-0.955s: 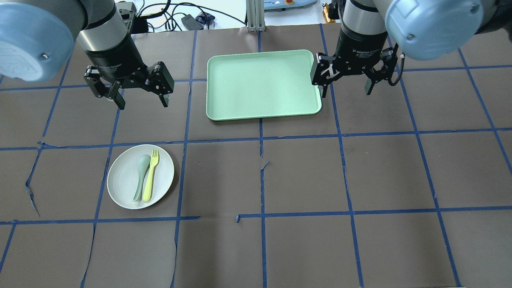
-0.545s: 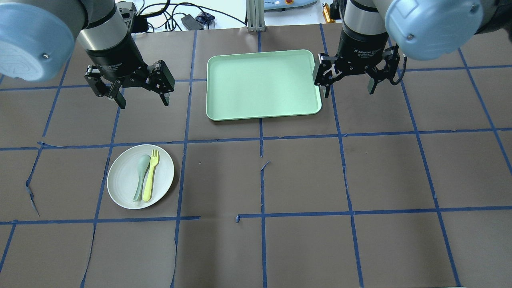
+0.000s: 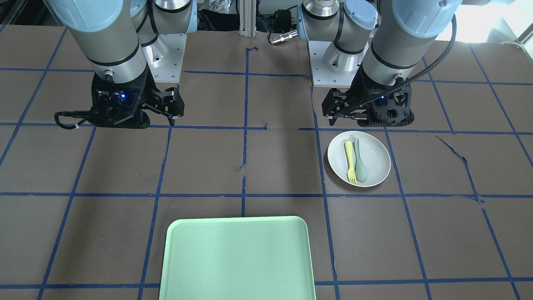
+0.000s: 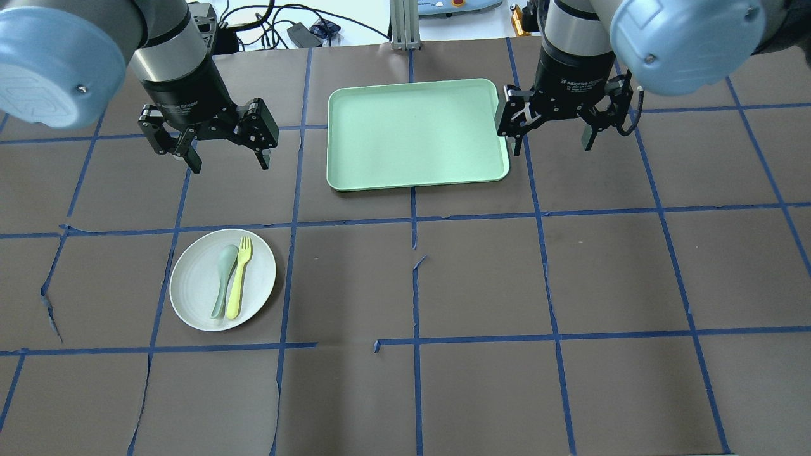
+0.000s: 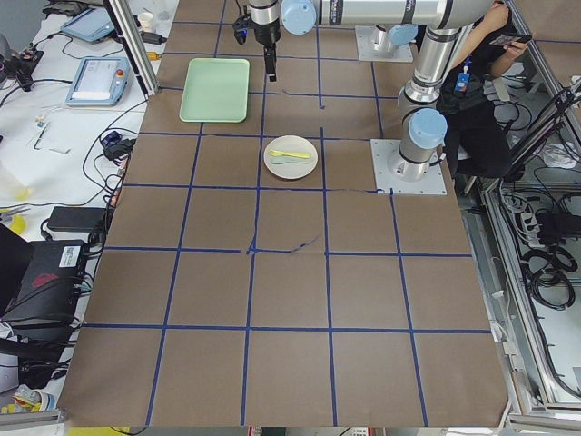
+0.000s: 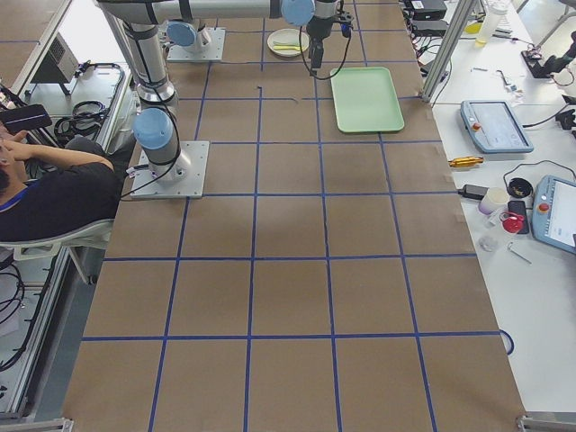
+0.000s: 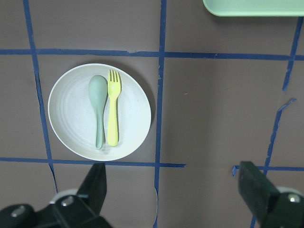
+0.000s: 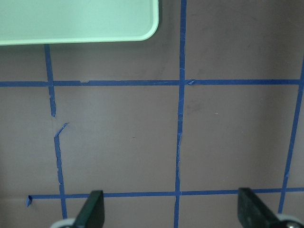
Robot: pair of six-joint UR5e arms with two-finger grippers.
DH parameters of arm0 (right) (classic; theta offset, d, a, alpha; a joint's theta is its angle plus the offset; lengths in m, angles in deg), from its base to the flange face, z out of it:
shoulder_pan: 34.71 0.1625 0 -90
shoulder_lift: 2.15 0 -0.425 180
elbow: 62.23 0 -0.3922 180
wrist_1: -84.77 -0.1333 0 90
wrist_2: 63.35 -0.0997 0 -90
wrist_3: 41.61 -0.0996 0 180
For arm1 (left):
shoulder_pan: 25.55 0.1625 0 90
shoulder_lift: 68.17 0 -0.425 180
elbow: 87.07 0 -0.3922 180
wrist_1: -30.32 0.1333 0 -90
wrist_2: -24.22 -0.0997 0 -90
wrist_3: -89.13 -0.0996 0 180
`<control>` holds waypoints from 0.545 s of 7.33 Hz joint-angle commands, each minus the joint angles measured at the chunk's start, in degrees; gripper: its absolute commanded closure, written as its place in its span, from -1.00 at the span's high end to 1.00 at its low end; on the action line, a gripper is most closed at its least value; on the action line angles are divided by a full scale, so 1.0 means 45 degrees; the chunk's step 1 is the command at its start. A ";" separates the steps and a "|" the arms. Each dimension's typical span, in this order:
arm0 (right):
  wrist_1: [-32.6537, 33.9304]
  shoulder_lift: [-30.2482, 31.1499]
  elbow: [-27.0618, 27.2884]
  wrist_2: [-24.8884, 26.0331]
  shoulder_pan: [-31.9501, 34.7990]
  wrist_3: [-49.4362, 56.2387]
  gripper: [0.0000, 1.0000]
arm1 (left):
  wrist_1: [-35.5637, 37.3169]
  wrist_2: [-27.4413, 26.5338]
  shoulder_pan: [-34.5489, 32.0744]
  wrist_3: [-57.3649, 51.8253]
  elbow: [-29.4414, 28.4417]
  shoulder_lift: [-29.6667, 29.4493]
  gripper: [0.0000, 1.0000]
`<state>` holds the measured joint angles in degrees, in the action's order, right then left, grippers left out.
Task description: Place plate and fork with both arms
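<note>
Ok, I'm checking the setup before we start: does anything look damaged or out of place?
Only the blue tape: it is torn or lifted near the table middle and left of the plate. Fork and spoon lie straight, side by side, on the plate.

A mint-green tray (image 4: 415, 136) lies flat toward 12 o'clock on the brown-covered table (image 4: 633, 272), which blue tape lines (image 4: 557, 337) divide into squares. A grey-green spoon (image 4: 223, 285) lies at the tray's 8 o'clock, with its bowl pointing to 12. A black power brick (image 4: 304, 34) sits beyond the far edge.
</note>
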<state>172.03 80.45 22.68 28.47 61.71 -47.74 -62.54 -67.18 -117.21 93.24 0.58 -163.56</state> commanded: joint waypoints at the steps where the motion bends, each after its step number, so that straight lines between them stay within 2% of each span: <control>1: -0.0016 0.0042 -0.0002 -0.0053 0.0039 -0.0005 1.00 | -0.0009 -0.0001 -0.0001 0.0006 0.0014 -0.0032 1.00; 4: 0.0003 0.0022 -0.0002 -0.0034 0.0039 -0.0005 1.00 | -0.0009 0.0018 -0.0001 -0.0111 0.0053 -0.0071 1.00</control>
<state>171.97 80.56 22.61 28.25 61.88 -47.76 -62.54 -67.17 -117.19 92.84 0.70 -163.79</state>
